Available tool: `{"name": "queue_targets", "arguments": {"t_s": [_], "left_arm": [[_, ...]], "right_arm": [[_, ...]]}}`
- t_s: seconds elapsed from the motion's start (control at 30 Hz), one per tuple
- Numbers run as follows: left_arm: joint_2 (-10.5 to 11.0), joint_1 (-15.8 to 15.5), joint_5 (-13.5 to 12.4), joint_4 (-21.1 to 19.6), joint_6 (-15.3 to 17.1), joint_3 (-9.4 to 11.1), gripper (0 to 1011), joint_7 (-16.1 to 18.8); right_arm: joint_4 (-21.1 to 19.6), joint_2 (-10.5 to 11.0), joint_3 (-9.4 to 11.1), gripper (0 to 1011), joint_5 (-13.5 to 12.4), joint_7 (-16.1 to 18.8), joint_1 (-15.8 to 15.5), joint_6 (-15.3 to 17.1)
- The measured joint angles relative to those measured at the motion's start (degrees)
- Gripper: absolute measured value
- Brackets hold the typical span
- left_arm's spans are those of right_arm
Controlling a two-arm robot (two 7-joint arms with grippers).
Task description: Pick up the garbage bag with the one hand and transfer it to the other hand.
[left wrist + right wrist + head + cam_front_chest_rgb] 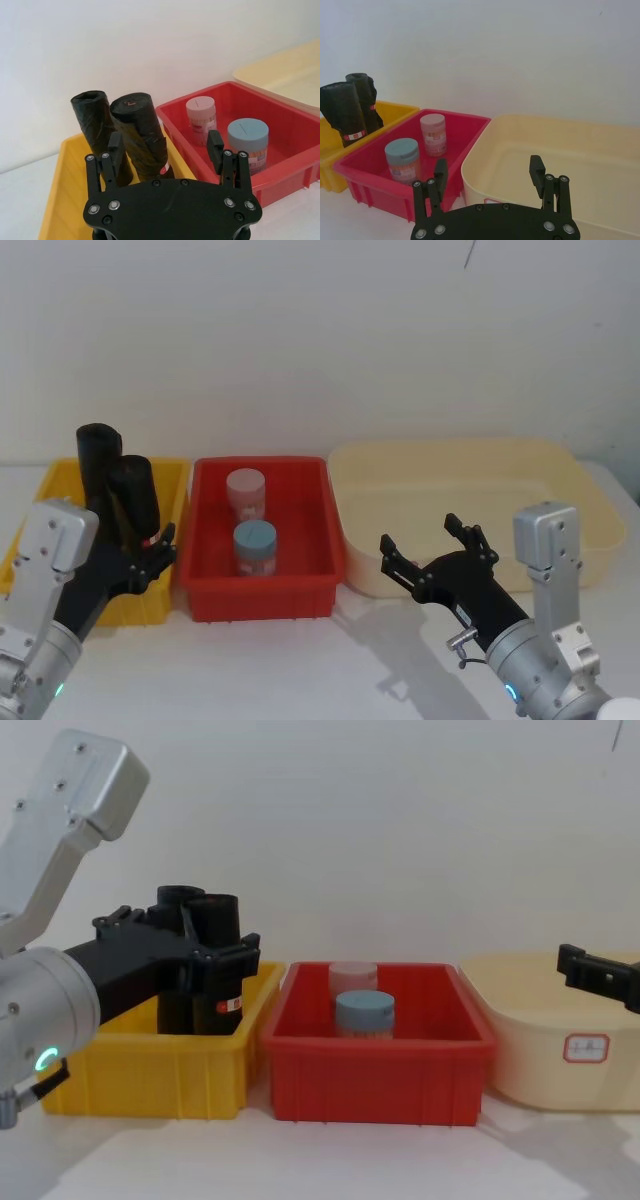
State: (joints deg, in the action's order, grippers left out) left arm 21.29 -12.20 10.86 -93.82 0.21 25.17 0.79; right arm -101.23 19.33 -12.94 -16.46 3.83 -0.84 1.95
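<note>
Smooth black garbage bag [133, 495] roll, red-labelled, upright in yellow bin [140, 608]

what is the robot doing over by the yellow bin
The left gripper is open at the yellow bin, its fingers on either side of the garbage bag. The bag stands upright beside a second black roll, and the gripper has not yet closed on it. The right gripper hovers open in front of the cream tub. A pink-lidded jar and a blue-lidded jar sit in the red bin.

Pink jar [246, 492], blue jar [255, 545] in red bin [262, 600]; cream tub [450, 502] beside.
</note>
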Motion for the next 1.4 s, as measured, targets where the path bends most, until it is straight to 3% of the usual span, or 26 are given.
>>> {"name": "queue_targets", "arguments": {"t_s": [0.57,1.4], "left_arm": [[-1.45,0.36,0.80,1.40,-1.34,-1.74,1000,0.27],[-5.02,-7.18,3.22,12.99,-3.60,-2.35,1000,-6.34]], "right_arm": [[0.00,0.00,0.00,1004,0.00,0.00,0.00,0.00],[0.00,0.00,0.00,1004,0.00,0.00,0.00,0.00]]}}
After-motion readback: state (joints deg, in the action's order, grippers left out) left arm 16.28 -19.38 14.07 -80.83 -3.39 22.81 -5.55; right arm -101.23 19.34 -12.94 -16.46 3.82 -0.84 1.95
